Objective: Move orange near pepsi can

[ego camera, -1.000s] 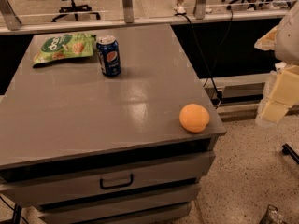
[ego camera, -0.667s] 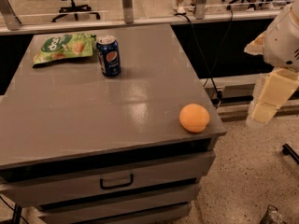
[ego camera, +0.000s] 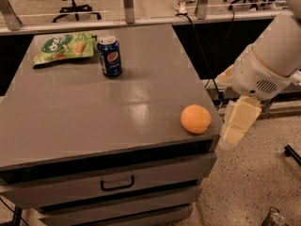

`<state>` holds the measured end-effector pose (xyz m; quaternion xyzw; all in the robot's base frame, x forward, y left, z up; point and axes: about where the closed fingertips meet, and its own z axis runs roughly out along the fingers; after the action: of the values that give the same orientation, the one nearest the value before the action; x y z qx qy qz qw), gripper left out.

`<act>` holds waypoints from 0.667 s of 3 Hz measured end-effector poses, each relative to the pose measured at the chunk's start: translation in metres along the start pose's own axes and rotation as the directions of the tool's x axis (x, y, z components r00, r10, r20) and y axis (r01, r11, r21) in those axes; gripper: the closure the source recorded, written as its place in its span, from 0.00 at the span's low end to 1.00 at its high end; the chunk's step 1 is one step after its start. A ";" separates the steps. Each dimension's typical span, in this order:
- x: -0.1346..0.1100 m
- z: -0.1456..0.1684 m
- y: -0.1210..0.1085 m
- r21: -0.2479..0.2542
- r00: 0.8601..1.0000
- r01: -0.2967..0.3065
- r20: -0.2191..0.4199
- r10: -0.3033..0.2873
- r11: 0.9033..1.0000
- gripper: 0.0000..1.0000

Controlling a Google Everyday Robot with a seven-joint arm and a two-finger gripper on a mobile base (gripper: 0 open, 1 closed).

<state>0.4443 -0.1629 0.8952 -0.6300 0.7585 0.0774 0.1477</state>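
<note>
Tool [ego camera: 239, 122] has edged beside one orange [ego camera: 195, 118], apparently apart.

Round, smooth orange fruit [ego camera: 195, 118] lies at the grey table's [ego camera: 70, 121] front-right corner. Upright dark blue Pepsi can [ego camera: 109, 56] stands well apart, rear-left. Gripper [ego camera: 233, 134] hangs beside the orange, off the edge.

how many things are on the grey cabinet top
3: green snack bag at the back left, pepsi can just right of it, orange by the front right edge. The end effector hangs beside the cabinet, past the orange.
</note>
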 end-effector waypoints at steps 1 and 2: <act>-0.005 0.026 0.006 -0.041 0.999 0.009 0.054 -0.007 0.999 0.00; -0.005 0.049 0.006 -0.055 0.994 -0.002 0.108 0.008 0.998 0.17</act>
<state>0.4452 -0.1418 0.8499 -0.6269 0.7485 0.1323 0.1710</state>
